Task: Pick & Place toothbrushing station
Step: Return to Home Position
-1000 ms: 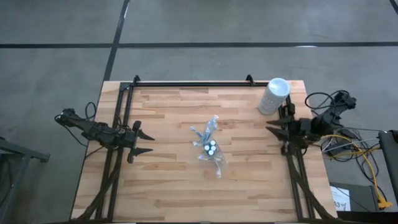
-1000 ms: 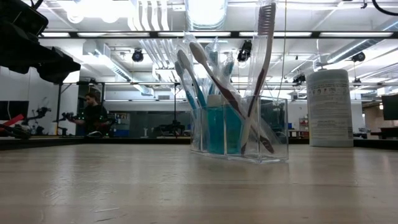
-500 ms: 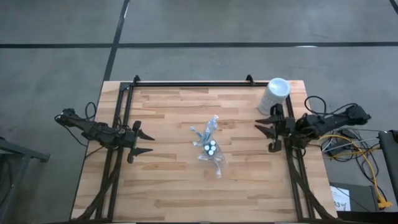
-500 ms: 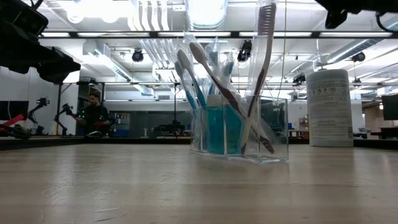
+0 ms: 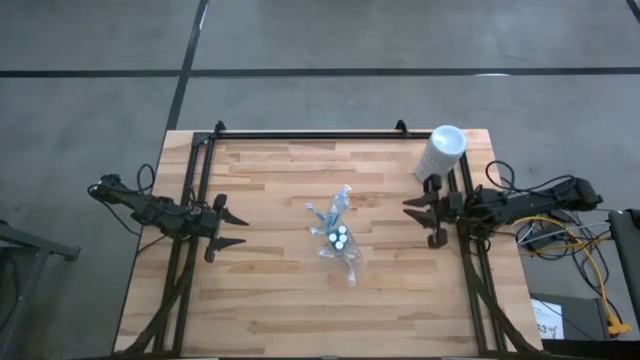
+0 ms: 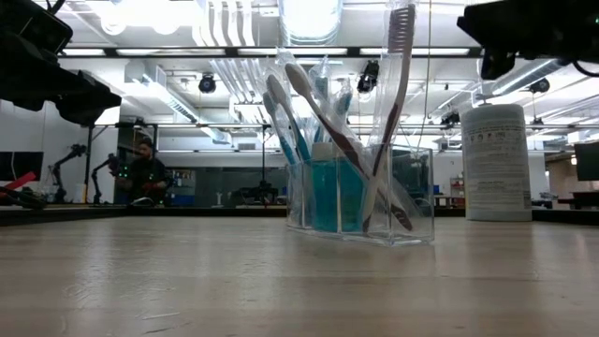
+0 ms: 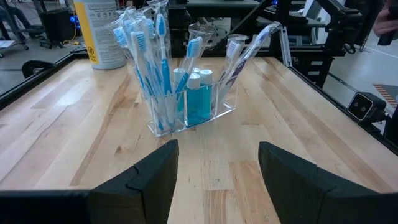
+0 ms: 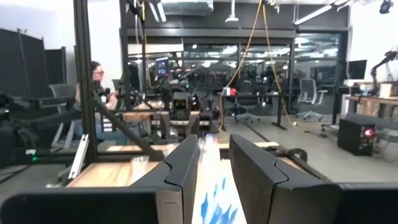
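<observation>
The toothbrushing station [image 5: 337, 232] stands on its base near the table's middle. It is a clear holder [image 7: 186, 81] with several blue-and-white toothbrushes and small blue white-capped tubes, and it also shows in the low view [image 6: 351, 178]. My left gripper [image 5: 235, 230] waits open at the table's left side, pointing at the station, as its wrist view [image 7: 217, 180] shows. My right gripper [image 5: 418, 220] hovers partly closed at the table's right side, above the wood and facing the station. A narrow gap shows between the fingers in the right wrist view [image 8: 214, 180].
A tall white cylinder [image 5: 440, 153] stands at the far right corner, just beyond my right arm; the low view shows it too [image 6: 496, 161]. A black rail frame [image 5: 310, 133] runs along the far and side edges. Bare wood lies on all sides of the station.
My right gripper has swung from over its base out toward the table's middle and has come down, entering the low view at the upper right. The station and my left arm have kept still.
</observation>
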Available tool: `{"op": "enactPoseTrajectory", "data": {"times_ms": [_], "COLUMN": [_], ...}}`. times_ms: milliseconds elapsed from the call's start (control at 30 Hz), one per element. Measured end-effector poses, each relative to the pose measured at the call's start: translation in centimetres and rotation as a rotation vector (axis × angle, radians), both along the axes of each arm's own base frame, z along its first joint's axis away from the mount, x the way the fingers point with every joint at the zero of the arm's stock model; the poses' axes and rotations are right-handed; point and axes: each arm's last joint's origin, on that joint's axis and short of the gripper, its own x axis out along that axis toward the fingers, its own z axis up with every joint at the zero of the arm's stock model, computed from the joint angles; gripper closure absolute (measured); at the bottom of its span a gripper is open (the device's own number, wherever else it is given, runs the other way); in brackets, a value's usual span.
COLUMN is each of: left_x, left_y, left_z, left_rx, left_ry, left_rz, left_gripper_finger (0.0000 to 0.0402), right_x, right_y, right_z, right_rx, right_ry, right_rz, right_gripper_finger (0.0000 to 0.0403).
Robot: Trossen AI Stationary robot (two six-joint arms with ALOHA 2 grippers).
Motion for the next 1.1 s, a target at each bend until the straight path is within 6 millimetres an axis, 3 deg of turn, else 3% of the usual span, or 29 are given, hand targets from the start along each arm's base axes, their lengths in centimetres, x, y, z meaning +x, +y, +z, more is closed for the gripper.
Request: {"op": "enactPoseTrajectory", "data": {"times_ms": [400, 767, 1100], "left_x": [0.0, 0.0, 0.0], "left_y": [0.0, 0.0, 0.0], "left_z": [0.0, 0.0, 0.0], "left_rx": [0.000, 0.000, 0.000], "left_ry": [0.000, 0.000, 0.000], "left_rz": [0.000, 0.000, 0.000], "left_gripper_finger": [0.0174, 0.0174, 0.0174], "right_x": [-0.2, 0.1, -0.6], "right_y": [-0.7, -1.3, -1.7], "right_z": [-2.3, -3.9, -2.5], "right_rx": [0.068, 0.062, 0.032], "right_ry": [-0.017, 0.149, 0.006], "right_rz": [0.064, 0.058, -0.021], "right_gripper_finger": [0.0309, 0.0309, 0.0310]}}
